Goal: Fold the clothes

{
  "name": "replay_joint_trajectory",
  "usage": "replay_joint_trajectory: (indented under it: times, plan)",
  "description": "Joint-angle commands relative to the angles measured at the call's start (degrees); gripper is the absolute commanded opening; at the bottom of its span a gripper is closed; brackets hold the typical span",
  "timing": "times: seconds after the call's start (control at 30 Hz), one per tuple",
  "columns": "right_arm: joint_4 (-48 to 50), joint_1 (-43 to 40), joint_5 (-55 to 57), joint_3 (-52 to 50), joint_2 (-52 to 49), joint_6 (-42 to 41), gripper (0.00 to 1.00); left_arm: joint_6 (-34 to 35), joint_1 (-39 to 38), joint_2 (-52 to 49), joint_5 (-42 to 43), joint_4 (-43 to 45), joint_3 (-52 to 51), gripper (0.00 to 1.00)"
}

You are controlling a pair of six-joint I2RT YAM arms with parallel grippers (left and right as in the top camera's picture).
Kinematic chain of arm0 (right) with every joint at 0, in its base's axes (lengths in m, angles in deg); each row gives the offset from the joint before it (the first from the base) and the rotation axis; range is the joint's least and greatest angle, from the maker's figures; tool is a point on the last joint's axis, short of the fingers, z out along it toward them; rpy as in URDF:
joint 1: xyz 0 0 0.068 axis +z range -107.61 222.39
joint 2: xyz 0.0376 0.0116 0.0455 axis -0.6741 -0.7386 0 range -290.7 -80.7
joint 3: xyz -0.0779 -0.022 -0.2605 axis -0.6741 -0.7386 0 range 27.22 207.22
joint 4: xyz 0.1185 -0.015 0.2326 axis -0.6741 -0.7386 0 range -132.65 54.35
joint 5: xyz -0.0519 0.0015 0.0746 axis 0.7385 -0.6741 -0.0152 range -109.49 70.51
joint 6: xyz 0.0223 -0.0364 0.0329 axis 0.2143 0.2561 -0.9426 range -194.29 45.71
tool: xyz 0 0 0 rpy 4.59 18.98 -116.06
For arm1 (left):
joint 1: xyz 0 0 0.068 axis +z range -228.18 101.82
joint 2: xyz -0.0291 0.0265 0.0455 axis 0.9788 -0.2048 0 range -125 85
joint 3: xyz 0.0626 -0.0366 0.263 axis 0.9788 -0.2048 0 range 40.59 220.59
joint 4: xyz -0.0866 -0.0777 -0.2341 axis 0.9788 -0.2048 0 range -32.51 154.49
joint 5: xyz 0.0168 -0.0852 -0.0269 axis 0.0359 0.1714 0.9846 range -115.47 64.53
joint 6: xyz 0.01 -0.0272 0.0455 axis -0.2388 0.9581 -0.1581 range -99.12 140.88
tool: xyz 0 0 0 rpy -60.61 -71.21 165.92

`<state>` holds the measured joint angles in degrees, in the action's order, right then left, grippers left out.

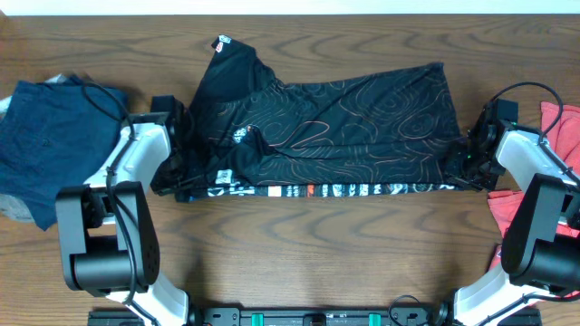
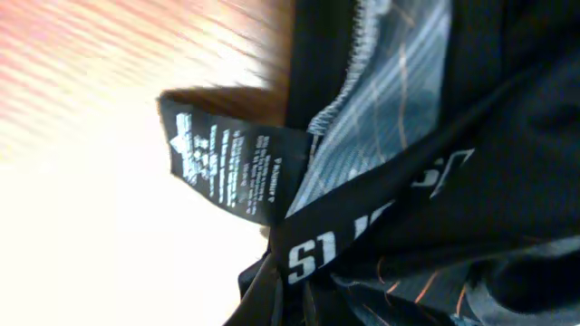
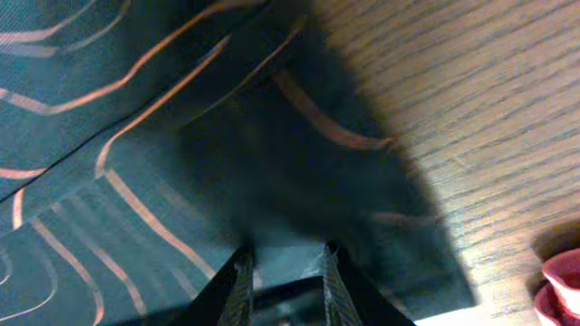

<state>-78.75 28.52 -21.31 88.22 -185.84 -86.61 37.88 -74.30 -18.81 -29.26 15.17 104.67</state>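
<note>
Shirt, black with orange lines, spread across centre frame, right gripper part open at its right edge, left gripper buried in cloth at left edge, grip impossible to tell, care label showing.

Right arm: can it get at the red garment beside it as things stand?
Probably yes. The right gripper is part open at a corner of the black shirt, not yet gripping it. The red garment lies close beside that arm with nothing between, so reach seems fine.
</note>
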Motion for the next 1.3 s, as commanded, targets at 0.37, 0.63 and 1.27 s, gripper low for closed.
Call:
replay_joint_trajectory:
  times: [0.37,0.63,1.27]
  plan:
    - [-1.0,0.7,5.2,-1.6,-1.0,0.8,0.26,1.1,5.4,0.4,-7.5,-1.3,0.9,0.22]
    - [-3.8,0.8,6.3,-1.6,-1.0,0.8,0.26,-4.7,5.0,5.3,10.7,-1.7,2.3,0.22]
    - [-9.1,-0.2,1.3,1.6,0.9,-3.7,0.21,-6.9,-1.4,3.5,15.1,7.4,-3.6,0.22]
